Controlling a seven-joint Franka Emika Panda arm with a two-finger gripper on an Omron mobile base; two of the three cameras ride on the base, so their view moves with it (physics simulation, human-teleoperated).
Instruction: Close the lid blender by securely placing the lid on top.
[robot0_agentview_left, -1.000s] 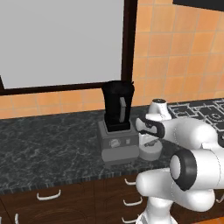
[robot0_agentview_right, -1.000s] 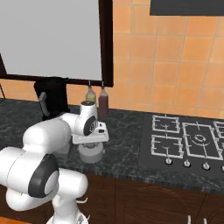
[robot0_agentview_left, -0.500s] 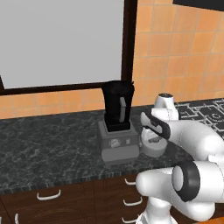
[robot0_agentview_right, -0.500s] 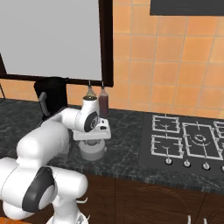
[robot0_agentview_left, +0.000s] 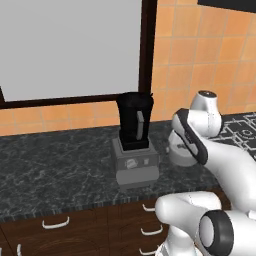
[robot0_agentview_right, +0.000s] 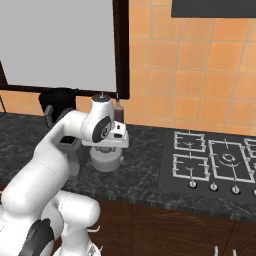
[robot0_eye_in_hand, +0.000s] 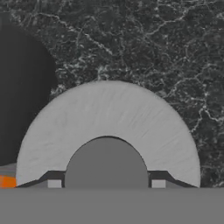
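Observation:
The blender (robot0_agentview_left: 135, 125) stands on the dark counter, a black open-topped jar with a grey handle on a boxy grey base (robot0_agentview_left: 136, 166); it also peeks out behind my arm as the blender (robot0_agentview_right: 59, 101). The lid (robot0_eye_in_hand: 109, 118) is a light-grey disc with a darker knob (robot0_eye_in_hand: 106, 162). My gripper (robot0_eye_in_hand: 106, 183) is shut on that knob, one fingertip on each side. The lid (robot0_agentview_left: 180, 154) hangs under my hand just right of the blender's base, well below the jar's rim. From the right, the lid (robot0_agentview_right: 106, 159) sits under the gripper (robot0_agentview_right: 106, 149).
A gas hob (robot0_agentview_right: 215, 160) lies on the counter to the right. Two bottles (robot0_agentview_right: 118, 107) stand against the tiled wall behind my hand. A large window fills the wall behind the blender. Drawer handles (robot0_agentview_left: 55, 222) run below the counter's front edge.
My hand has risen a little with the lid in its grip, and the lid now sits higher over the counter. The blender has not moved.

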